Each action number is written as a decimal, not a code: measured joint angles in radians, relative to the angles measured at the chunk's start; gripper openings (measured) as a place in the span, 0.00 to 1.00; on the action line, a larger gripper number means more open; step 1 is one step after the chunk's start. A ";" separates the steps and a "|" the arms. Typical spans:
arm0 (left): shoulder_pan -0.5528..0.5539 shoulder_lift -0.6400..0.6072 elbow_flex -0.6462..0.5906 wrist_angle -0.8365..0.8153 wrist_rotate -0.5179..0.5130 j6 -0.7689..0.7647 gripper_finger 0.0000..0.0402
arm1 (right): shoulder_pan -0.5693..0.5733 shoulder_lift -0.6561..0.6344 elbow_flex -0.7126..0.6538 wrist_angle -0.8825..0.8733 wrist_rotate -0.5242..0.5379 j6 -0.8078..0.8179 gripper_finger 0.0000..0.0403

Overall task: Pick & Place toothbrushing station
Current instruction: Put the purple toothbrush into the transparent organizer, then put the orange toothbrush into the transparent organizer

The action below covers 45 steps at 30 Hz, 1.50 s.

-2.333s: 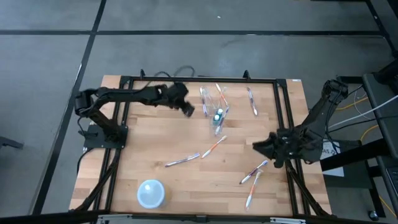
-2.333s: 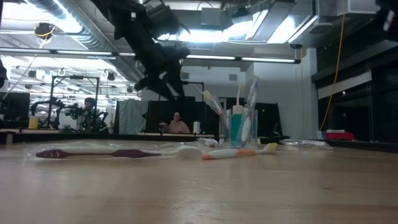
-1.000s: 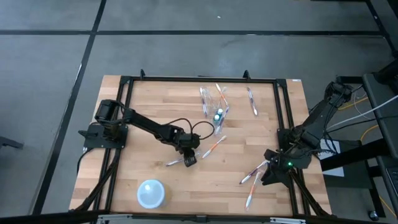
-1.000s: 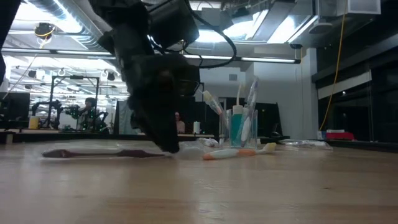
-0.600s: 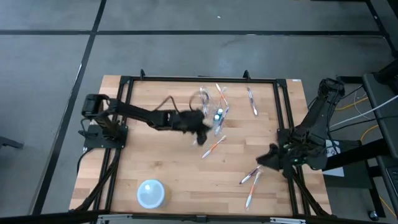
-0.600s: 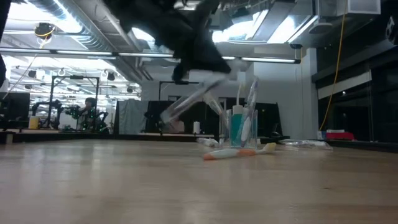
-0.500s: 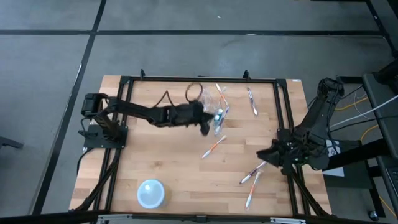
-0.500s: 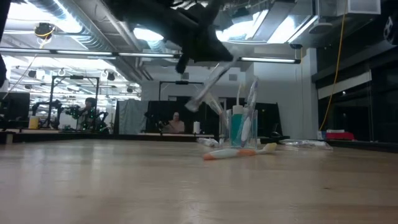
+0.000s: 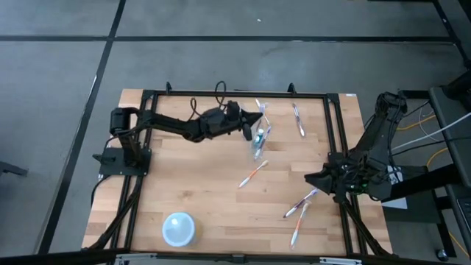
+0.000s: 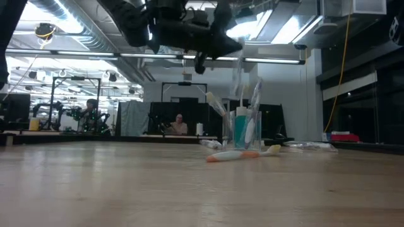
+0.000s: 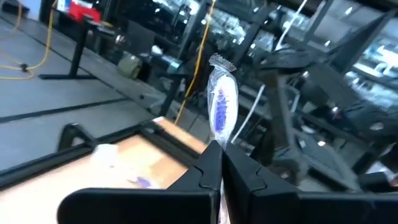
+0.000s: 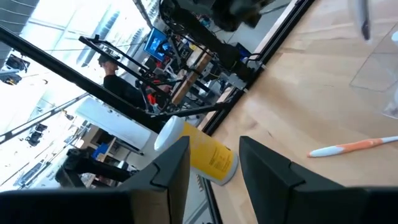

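Note:
My left gripper [image 9: 249, 124] hangs above the table's far middle, just left of the clear cup [image 9: 257, 140], and is shut on a wrapped toothbrush with purple accents [image 11: 222, 109]. The cup [image 10: 243, 129] stands upright on the wood and holds the teal tube [image 10: 240, 128] and a few toothbrushes. An orange toothbrush [image 9: 252, 174] lies flat at the table's middle. More toothbrushes [image 9: 300, 204] lie near my right gripper [image 9: 310, 179], which is open at the right edge with nothing between its fingers. My left gripper pinches the wrapped toothbrush between its two fingers [image 11: 208, 167], partway along its length. The fingers lie across the brush and point about level toward the cup. The brush's purple end [image 11: 222, 93] sticks out from between the fingertips, lifted clear of the table.
A yellow tub with a white lid sits near the front left. One toothbrush [image 9: 296, 119] lies at the far right and another [image 9: 296, 232] near the front right. A black frame [image 9: 235, 93] runs round the tabletop. People show in the room beyond.
My left gripper has risen from the table's middle with the wrapped purple toothbrush and swung toward the far edge, next to the cup. It has tipped from pointing down to about level. The brush, flat on the wood before, is now lifted clear.

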 joint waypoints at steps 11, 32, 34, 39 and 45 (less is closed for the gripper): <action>-0.128 0.077 -0.029 0.093 -0.217 0.007 0.00 | 0.000 0.000 0.006 -0.003 -0.011 0.028 0.35; -0.091 0.240 -0.065 0.318 -0.082 0.011 0.41 | 0.001 0.025 0.006 -0.115 -0.272 0.290 0.35; -0.091 0.223 -0.065 0.284 -0.081 0.024 0.47 | 0.001 0.034 0.006 -0.121 -0.272 0.299 0.35; -0.102 0.220 -0.065 0.171 -0.001 0.000 0.55 | 0.001 0.050 0.006 -0.122 -0.257 0.312 0.35; -0.147 0.156 -0.063 0.167 -0.022 0.045 0.52 | 0.005 0.069 0.006 -0.122 -0.253 0.336 0.35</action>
